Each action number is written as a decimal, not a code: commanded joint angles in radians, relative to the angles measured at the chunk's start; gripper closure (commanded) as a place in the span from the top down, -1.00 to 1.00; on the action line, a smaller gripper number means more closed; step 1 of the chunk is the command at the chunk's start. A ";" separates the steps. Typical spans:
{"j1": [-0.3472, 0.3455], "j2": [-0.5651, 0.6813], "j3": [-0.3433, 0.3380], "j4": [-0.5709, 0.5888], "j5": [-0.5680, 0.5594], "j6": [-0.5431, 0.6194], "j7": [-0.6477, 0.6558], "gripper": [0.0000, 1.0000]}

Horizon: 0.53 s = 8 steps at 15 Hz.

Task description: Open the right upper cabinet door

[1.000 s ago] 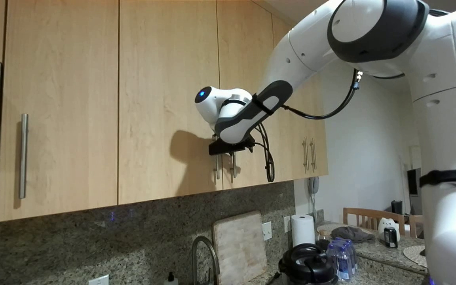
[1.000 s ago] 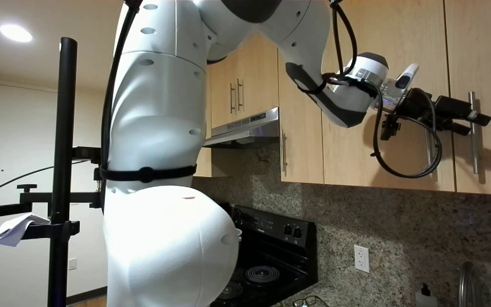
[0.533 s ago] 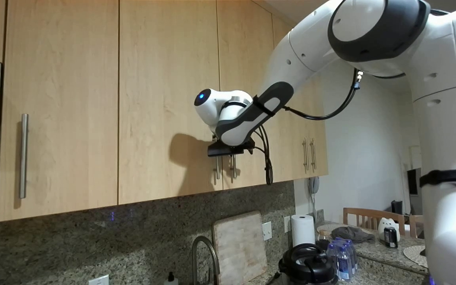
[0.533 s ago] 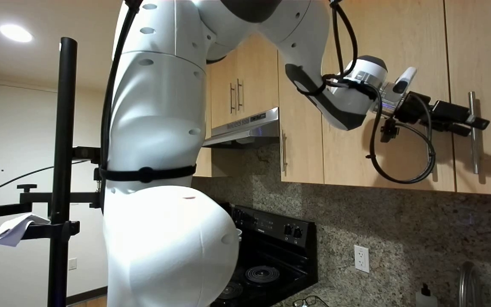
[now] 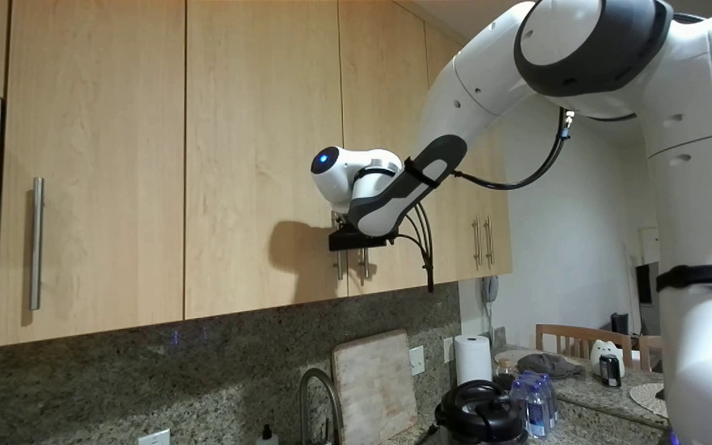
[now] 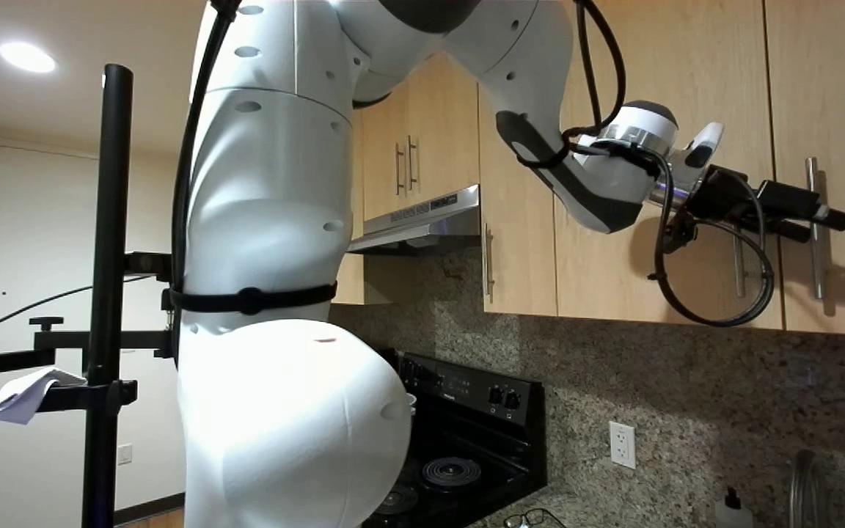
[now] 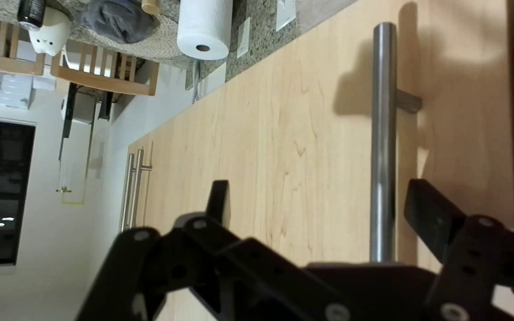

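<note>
The right upper cabinet door (image 5: 381,68) is light wood, flush with its neighbours in both exterior views. Its slim vertical metal handle (image 7: 383,133) runs between the two spread fingers in the wrist view, much nearer the right-hand finger (image 7: 435,214), with a gap on either side. My gripper (image 7: 319,185) is open and faces the door; whether its tips reach as deep as the bar is unclear. In an exterior view one black fingertip (image 6: 837,218) crosses over the handle. The arm hides part of the door, and the wrist hides the fingers in an exterior view.
The matching door (image 5: 263,123) to the left has its own handle (image 6: 739,268) close by, across a thin seam. Further right are two more handles (image 7: 132,187). A cable loop (image 6: 760,282) hangs under the wrist. Below stand a faucet (image 5: 322,380) and a cutting board (image 5: 374,383).
The wrist and gripper have sunk a little and, in the last half second, shifted slightly right along the cabinets. The cable loop swung with them. The doors have not moved.
</note>
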 commanded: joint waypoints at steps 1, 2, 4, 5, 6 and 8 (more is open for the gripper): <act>0.002 -0.042 0.001 -0.050 -0.076 0.042 0.037 1.00; 0.003 -0.039 0.003 -0.045 -0.085 0.014 0.039 1.00; 0.004 -0.033 0.004 -0.038 -0.087 -0.015 0.029 1.00; 0.004 -0.026 0.003 -0.031 -0.074 -0.034 0.015 1.00; 0.003 -0.017 0.002 -0.024 -0.065 -0.052 0.003 1.00; 0.003 -0.006 0.003 -0.016 -0.057 -0.077 -0.005 1.00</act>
